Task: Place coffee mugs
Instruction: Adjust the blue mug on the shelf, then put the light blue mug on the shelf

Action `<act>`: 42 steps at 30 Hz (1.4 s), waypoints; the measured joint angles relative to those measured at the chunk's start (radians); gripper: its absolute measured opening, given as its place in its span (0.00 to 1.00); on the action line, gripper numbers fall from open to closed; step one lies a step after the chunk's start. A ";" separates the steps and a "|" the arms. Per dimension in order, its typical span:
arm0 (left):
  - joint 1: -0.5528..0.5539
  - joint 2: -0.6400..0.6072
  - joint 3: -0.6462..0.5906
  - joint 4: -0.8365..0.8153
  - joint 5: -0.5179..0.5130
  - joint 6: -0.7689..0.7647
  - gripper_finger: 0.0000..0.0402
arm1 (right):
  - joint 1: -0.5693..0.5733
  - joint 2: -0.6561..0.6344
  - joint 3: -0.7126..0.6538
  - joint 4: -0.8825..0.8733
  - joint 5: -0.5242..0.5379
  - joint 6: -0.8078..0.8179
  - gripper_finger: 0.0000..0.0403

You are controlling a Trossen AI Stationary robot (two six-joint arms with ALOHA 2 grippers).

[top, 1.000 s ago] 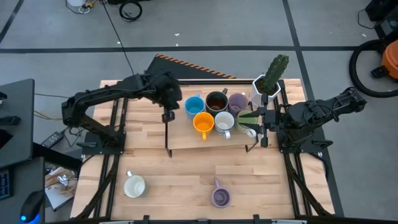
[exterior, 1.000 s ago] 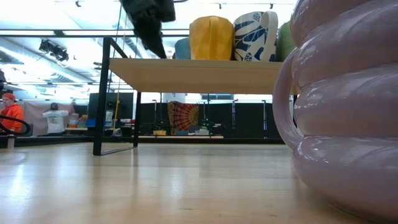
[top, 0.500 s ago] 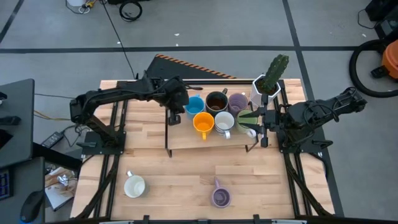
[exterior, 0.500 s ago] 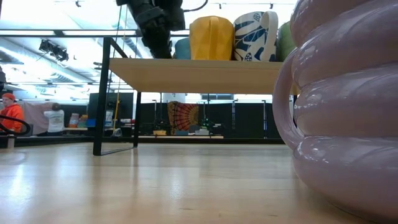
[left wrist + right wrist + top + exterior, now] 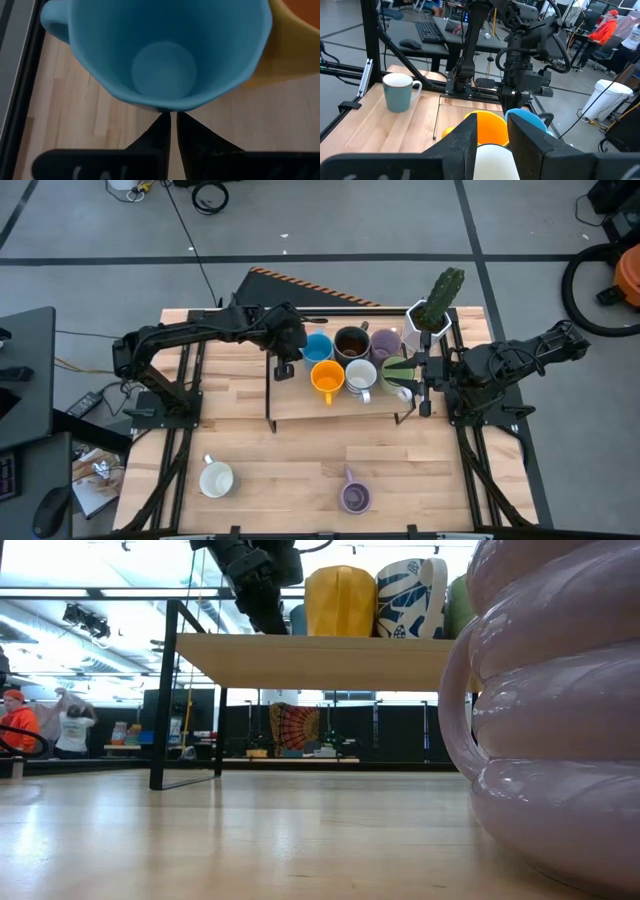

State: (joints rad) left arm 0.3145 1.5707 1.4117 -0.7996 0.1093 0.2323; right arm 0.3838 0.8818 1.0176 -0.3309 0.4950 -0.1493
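1. Nearest the front edge of the bench (image 5: 280, 470) stand two mugs, well apart: a purple mug (image 5: 354, 497), which fills the right side of the low view, and a teal-green mug (image 5: 216, 479) to its left.
2. Behind them stands a raised wooden shelf (image 5: 300, 408) on black legs.
3. In the front row on the shelf are an orange mug (image 5: 327, 378), a white mug with a blue pattern (image 5: 360, 376) just beside it, and a green mug (image 5: 392, 368) at the right end.
4. My right gripper (image 5: 410, 385) is at the right end of the shelf, by the green mug. I cannot tell whether it grips anything.
5. In the back row stand a blue mug (image 5: 316, 348), a dark brown mug (image 5: 348, 342) and a second purple mug (image 5: 383, 343).
6. My left gripper (image 5: 172, 116) is over the left end of the shelf, with its tips just at the outer wall of the blue mug. It is closed and holds nothing.
7. Farthest, at the right back corner, stands a white cactus pot (image 5: 425, 317).
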 joint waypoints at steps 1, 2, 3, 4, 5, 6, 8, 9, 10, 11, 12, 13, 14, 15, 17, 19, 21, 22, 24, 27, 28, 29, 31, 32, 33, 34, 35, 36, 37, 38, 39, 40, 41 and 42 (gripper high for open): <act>0.000 0.000 0.000 0.003 0.000 0.004 0.09 | 0.000 0.000 0.000 0.000 0.000 0.000 0.28; 0.000 0.000 0.000 0.004 0.000 0.009 0.09 | 0.000 0.000 0.000 0.000 0.000 0.000 0.28; 0.000 0.000 0.000 0.003 0.000 0.012 0.09 | 0.000 0.000 0.000 0.000 0.000 0.000 0.28; 0.000 0.000 0.000 0.001 0.000 0.012 0.09 | 0.000 0.000 0.000 0.000 0.000 0.000 0.28; 0.000 0.000 0.000 -0.002 -0.004 0.012 0.09 | 0.000 0.000 0.000 0.000 0.000 0.000 0.28; 0.000 -0.002 0.000 -0.010 -0.013 0.013 0.09 | 0.000 0.000 0.000 0.000 0.000 0.000 0.28; 0.000 -0.008 0.000 -0.024 -0.030 0.014 0.09 | 0.000 0.000 0.000 0.000 0.000 -0.001 0.28; 0.000 -0.009 0.001 -0.022 -0.034 0.015 0.09 | 0.000 0.000 0.000 0.000 0.000 -0.002 0.28; 0.000 -0.010 0.001 -0.024 -0.035 0.015 0.09 | 0.000 0.000 0.000 0.000 0.000 -0.002 0.28; 0.000 -0.011 0.001 -0.031 -0.035 0.015 0.09 | 0.000 0.000 0.000 0.000 0.000 -0.002 0.28; 0.000 -0.013 0.001 -0.043 -0.037 0.015 0.09 | 0.000 0.000 0.000 0.000 0.000 -0.001 0.28; 0.000 -0.016 0.000 -0.046 -0.041 0.016 0.09 | 0.000 0.000 0.000 0.000 0.000 0.002 0.28; 0.000 -0.021 0.001 -0.046 -0.044 0.015 0.09 | 0.000 0.000 0.000 -0.001 0.000 0.010 0.28; 0.000 -0.028 0.001 -0.055 -0.047 0.015 0.09 | -0.001 0.000 0.000 -0.001 0.000 0.015 0.28; -0.001 -0.042 0.001 -0.069 -0.055 0.015 0.09 | -0.001 0.000 0.000 -0.003 0.001 0.026 0.28; -0.005 -0.071 0.001 -0.072 -0.059 0.015 0.09 | -0.001 0.002 0.000 -0.014 0.010 0.043 0.28; -0.017 -0.111 0.002 -0.058 -0.067 0.010 0.09 | -0.005 0.006 0.000 -0.019 0.013 0.051 0.28; -0.024 -0.133 0.002 -0.051 -0.070 0.002 0.09 | -0.007 0.011 0.000 -0.028 0.013 0.050 0.28; -0.048 -0.176 0.002 -0.020 -0.071 -0.026 0.09 | -0.012 0.018 0.000 -0.022 0.011 0.048 0.28; -0.095 -0.244 0.003 -0.015 -0.053 -0.094 0.09 | -0.020 0.024 0.000 -0.020 0.012 0.044 0.28; -0.113 -0.264 0.003 -0.020 -0.029 -0.125 0.09 | -0.020 0.026 0.000 -0.024 0.013 0.044 0.28; -0.131 -0.283 0.004 -0.034 0.002 -0.157 0.09 | -0.020 0.027 0.000 -0.025 0.013 0.044 0.28; -0.170 -0.318 0.004 -0.081 0.067 -0.236 0.09 | -0.021 0.030 0.000 -0.021 0.012 0.044 0.28; -0.193 -0.332 0.004 -0.094 0.103 -0.290 0.09 | -0.021 0.031 0.000 -0.022 0.012 0.044 0.28; -0.217 -0.345 0.004 -0.112 0.143 -0.346 0.09 | -0.021 0.032 0.000 -0.023 0.009 0.044 0.28; -0.245 -0.355 0.004 -0.141 0.180 -0.408 0.09 | -0.021 0.034 0.000 -0.023 0.007 0.045 0.28; -0.281 -0.363 0.004 -0.161 0.208 -0.463 0.09 | -0.021 0.035 0.000 -0.023 0.008 0.045 0.28; -0.323 -0.367 0.004 -0.175 0.223 -0.514 0.09 | -0.021 0.036 0.000 -0.025 0.007 0.045 0.28; -0.374 -0.370 0.004 -0.196 0.220 -0.560 0.09 | -0.020 0.038 0.000 -0.028 0.006 0.047 0.28; -0.426 -0.369 0.004 -0.219 0.206 -0.602 0.09 | -0.020 0.042 -0.001 -0.026 0.004 0.052 0.28; -0.480 -0.368 0.004 -0.237 0.182 -0.649 0.09 | -0.020 0.044 -0.005 -0.021 0.003 0.059 0.28; -0.535 -0.366 0.003 -0.247 0.160 -0.698 0.09 | -0.020 0.047 -0.012 -0.022 0.000 0.064 0.28; -0.583 -0.361 0.004 -0.249 0.132 -0.740 0.09 | -0.019 0.051 -0.021 -0.017 -0.001 0.067 0.28; -0.629 -0.356 0.004 -0.246 0.103 -0.784 0.09 | -0.019 0.055 -0.032 -0.007 -0.004 0.068 0.28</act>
State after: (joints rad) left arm -0.3140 1.2144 1.4155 -1.0454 0.2120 -0.5520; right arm 0.3652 0.9372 0.9854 -0.3380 0.4913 -0.0818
